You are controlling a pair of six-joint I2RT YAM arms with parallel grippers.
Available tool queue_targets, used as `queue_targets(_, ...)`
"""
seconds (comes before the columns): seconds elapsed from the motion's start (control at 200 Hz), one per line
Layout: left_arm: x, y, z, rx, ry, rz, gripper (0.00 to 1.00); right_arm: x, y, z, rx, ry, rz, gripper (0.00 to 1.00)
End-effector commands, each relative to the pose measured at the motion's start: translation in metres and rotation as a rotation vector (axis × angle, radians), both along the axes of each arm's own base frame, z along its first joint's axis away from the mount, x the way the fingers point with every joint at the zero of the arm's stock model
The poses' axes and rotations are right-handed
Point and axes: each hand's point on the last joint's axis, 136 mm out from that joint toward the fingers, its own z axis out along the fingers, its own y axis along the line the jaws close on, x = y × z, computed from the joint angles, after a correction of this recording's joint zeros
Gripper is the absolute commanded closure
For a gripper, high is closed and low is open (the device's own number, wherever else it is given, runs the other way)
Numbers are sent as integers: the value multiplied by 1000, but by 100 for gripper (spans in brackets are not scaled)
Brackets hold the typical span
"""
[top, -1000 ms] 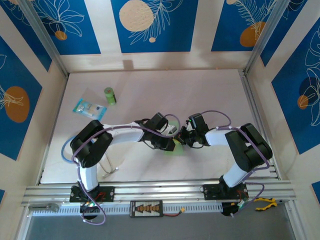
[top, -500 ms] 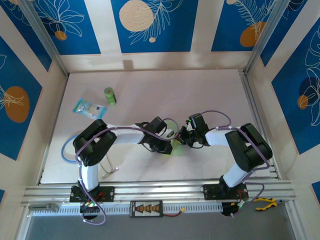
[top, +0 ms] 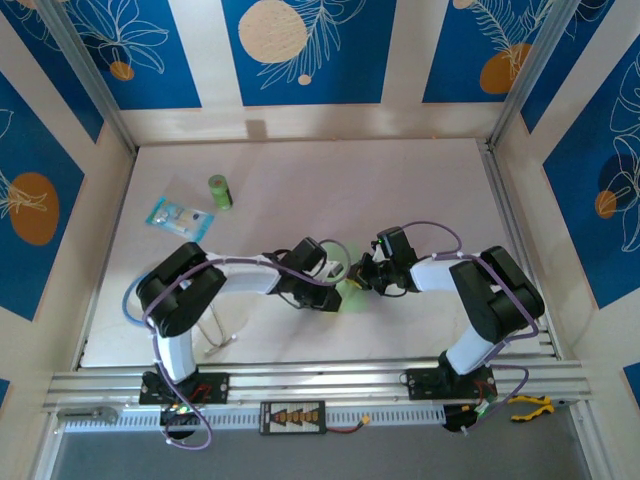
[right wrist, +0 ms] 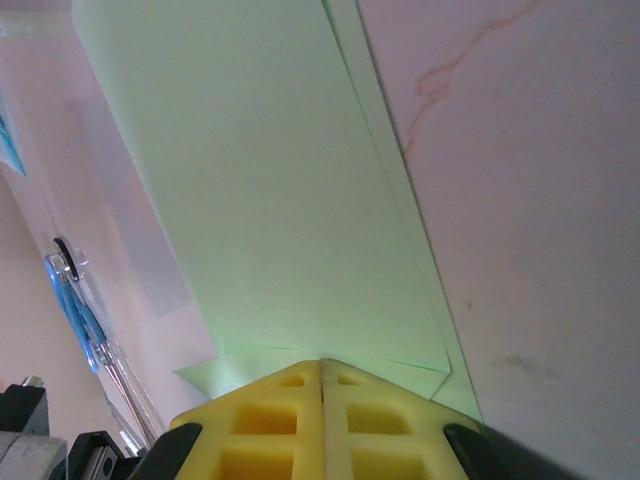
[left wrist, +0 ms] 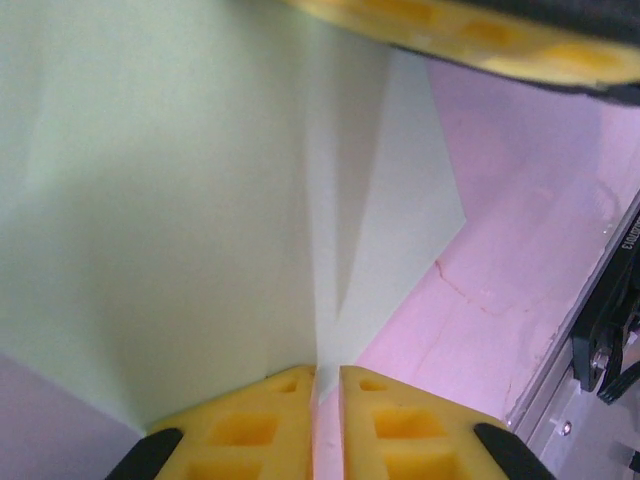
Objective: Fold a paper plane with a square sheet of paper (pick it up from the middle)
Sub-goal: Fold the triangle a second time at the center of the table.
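Observation:
The square sheet of paper (top: 352, 291), pale green and folded into layers with a centre crease, lies on the pink table between both grippers. In the left wrist view the paper (left wrist: 200, 200) fans out ahead of my left gripper (left wrist: 327, 372). Its yellow jaws stand a sliver apart, pink table shows through the gap, and the paper's crease ends right at the tips. My right gripper (right wrist: 322, 362) is shut on the near edge of the paper (right wrist: 280, 180). From above, the left gripper (top: 335, 293) and the right gripper (top: 362, 281) face each other across the paper.
A small green cylinder (top: 219, 191) and a clear blue-printed packet (top: 179, 215) lie at the far left of the table (top: 420, 190). A metal rail (left wrist: 600, 330) runs along the near edge. Yellow-handled pliers (top: 530, 405) rest beyond it at the right.
My left gripper has drawn back a little to the left and its jaws have parted slightly. More of the green paper shows between the grippers. The right gripper has stayed put.

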Motion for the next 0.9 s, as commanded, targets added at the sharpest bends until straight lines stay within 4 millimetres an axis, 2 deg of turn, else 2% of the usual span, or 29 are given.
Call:
queue_targets(0.0, -20, 19, -4, 51, 77, -9, 85, -22, -19, -30, -100, 109, -20, 100)
queue_targets(0.14, -23, 20, 2, 38, 80, -9, 85, -21, -19, -30, -100, 109, -20, 100)
queue_targets(0.235, -19, 13, 19, -24, 60, -8, 86, -21, -19, -29, -98, 106, -21, 100)
queue_targets(0.35, -1, 3, 49, -117, -10, 27, 88, -21, -19, -27, -96, 103, -21, 100)
queue_targets(0.415, 12, 0, 55, -151, -26, 57, 89, -21, -20, -27, -97, 101, -23, 100)
queue_targets(0.555, 31, -8, 46, -134, -10, 66, 93, -21, -19, -26, -96, 101, -21, 100)
queue_targets(0.725, 36, -9, 21, -69, 12, 62, 94, -21, -18, -25, -93, 98, -18, 100)
queue_targets(0.895, 24, 17, -16, 70, 37, 56, 96, -19, -17, -22, -84, 90, -17, 100)
